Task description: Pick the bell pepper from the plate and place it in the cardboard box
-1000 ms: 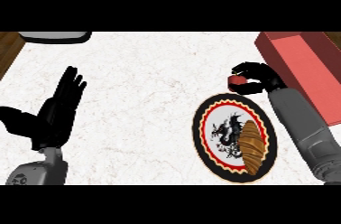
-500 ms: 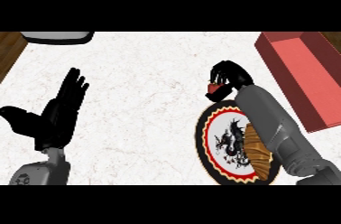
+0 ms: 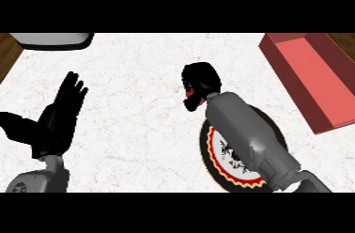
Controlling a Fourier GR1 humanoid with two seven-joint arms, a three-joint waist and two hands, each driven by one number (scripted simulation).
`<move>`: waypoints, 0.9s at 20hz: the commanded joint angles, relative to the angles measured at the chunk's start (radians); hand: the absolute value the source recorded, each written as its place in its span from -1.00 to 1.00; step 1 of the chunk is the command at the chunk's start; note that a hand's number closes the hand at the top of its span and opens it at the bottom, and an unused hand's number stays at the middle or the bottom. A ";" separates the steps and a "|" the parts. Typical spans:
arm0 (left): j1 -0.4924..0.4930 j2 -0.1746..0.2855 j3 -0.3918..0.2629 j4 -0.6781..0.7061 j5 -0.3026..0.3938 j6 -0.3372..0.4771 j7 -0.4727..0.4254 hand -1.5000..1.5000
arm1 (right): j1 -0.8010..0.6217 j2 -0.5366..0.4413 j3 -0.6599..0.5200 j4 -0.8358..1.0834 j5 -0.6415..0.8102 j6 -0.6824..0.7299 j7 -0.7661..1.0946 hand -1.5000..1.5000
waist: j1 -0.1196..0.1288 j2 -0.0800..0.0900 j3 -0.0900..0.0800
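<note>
- Bench: white marbled top, with wood showing at its far corners.
- Right hand: black, at the view's centre, just past the plate's far rim; fingers curled round the bell pepper.
- Bell pepper: red, only a small patch visible under the curled fingers; off the plate, over bare bench, well apart from the cardboard box. Whether it touches the bench cannot be told.
- Plate: round, white centre with dark figure, red scalloped band, black rim; largely covered by the grey right forearm.
- Cardboard box: reddish, open-topped, at the right edge.
- Left hand: resting at the view's left, fingers straight and up, thumb spread aside, holding nothing.
- Pale dark-rimmed object: far left corner, cut by the edge.
</note>
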 commanded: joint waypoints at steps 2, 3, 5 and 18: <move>0.003 0.006 0.026 0.008 0.001 0.013 -0.001 0.00 | -0.003 0.010 0.113 -0.249 0.087 0.102 0.145 1.00 | -0.039 -0.006 0.000; 0.011 0.030 0.055 0.023 0.021 -0.016 -0.021 0.00 | 0.037 -0.031 0.118 -0.319 0.096 0.115 0.153 1.00 | -0.034 -0.001 0.001; 0.048 0.029 0.028 -0.068 0.005 0.002 0.036 0.00 | 0.026 -0.038 0.100 -0.452 0.082 0.172 0.237 1.00 | -0.031 -0.006 0.001; 0.007 0.012 0.029 -0.036 0.011 0.000 0.031 0.00 | 0.034 -0.166 -0.150 -0.877 0.186 0.108 0.678 1.00 | -0.017 0.009 0.001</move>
